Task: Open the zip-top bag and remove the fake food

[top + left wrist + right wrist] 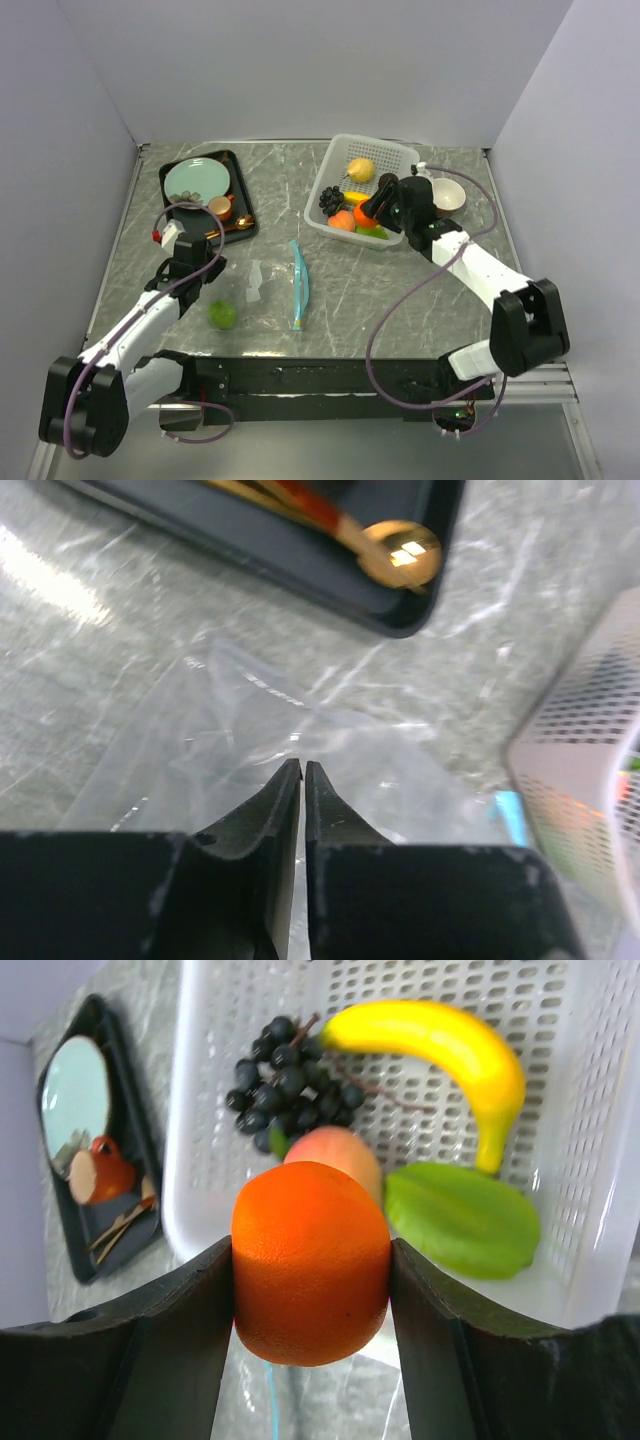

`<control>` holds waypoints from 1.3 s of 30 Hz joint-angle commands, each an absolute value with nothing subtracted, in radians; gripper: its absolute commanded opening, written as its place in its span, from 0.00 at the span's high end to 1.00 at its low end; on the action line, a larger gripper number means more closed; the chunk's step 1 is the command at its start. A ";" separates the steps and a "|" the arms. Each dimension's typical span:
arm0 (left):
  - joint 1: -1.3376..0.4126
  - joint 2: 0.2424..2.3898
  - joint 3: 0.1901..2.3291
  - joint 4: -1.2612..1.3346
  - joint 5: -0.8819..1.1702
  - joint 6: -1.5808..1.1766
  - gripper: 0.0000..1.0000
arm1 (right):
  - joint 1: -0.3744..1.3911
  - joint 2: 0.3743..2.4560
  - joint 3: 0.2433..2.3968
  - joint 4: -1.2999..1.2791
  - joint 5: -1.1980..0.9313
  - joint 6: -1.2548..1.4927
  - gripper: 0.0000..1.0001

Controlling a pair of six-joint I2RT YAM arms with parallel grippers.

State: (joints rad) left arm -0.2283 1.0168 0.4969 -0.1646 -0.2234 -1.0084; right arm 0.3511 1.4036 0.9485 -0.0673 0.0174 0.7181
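Left arm extended low, left gripper [302, 770] fingers pressed flat together. Right arm reaching forward, right gripper [311, 1290] clamping an orange [310, 1230] between both fingers.

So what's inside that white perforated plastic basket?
Black grapes, a yellow banana, a peach, a flat green piece and a yellow pear. The orange fruit clamped in the right gripper covers whatever lies under it.

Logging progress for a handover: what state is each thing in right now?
zip-top bag: on the table, with the lime inside
orange: clamped in the right gripper over the basket
lime: inside the zip-top bag
left gripper: shut, tips at the zip-top bag
basket: holds banana, grapes, peach, pear
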 commanded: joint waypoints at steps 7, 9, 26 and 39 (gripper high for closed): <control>-0.218 0.856 0.519 -0.253 -0.199 -1.017 0.68 | 0.319 1.509 1.120 -0.135 0.003 0.638 0.13; -0.215 0.838 0.517 -0.308 -0.224 -1.060 0.64 | 0.321 1.481 1.109 -0.146 -0.029 0.638 0.11; -0.216 0.676 0.518 -0.733 -0.503 -1.396 0.53 | 0.787 1.428 0.825 0.083 -0.116 0.851 0.54; -0.277 0.706 0.537 -0.801 -0.446 -1.396 0.39 | 0.827 1.603 0.769 0.299 -0.205 0.966 0.55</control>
